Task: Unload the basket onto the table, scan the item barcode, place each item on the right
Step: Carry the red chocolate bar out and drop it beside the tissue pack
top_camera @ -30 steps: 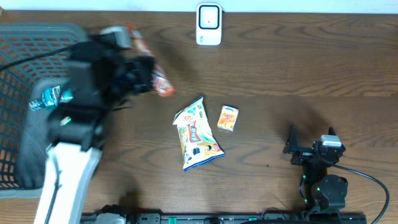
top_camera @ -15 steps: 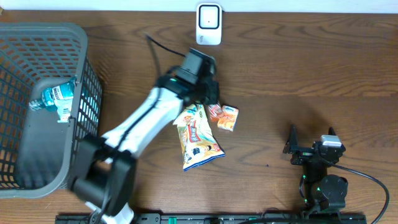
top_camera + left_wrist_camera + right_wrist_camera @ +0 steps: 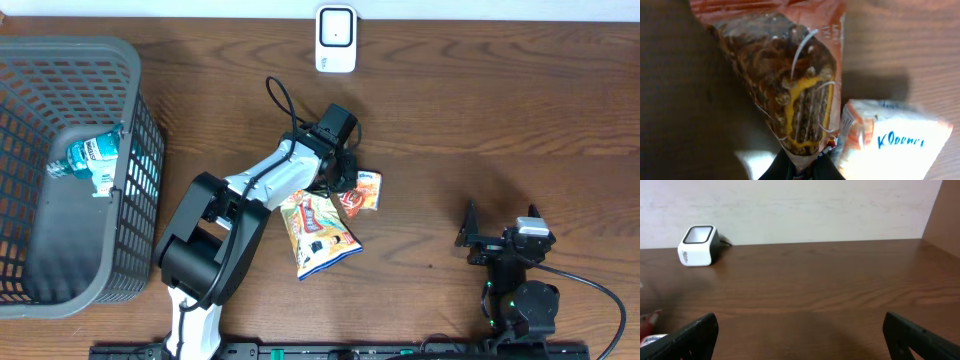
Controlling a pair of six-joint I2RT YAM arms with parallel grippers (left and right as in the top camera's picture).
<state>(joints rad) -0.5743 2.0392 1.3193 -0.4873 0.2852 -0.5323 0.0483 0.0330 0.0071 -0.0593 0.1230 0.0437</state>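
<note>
My left gripper [image 3: 801, 169] pinches the orange snack bag [image 3: 790, 85] beside the tissue pack [image 3: 890, 142]; my right gripper [image 3: 802, 330] gapes wide.

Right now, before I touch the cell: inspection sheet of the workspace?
Surface: brown wooden table, no spills seen.
Job's things: white scanner at the far edge; red snack packet held mid-table, beside the small box.
Clutter: yellow snack bag; small box; grey basket holding a blue-labelled item.
Tools: left tool shut on the red snack packet; right tool open, empty, near the front edge.
Cables: black cable loops off the left arm; second cable runs from the right arm.
Surroundings: pale wall behind the table.
</note>
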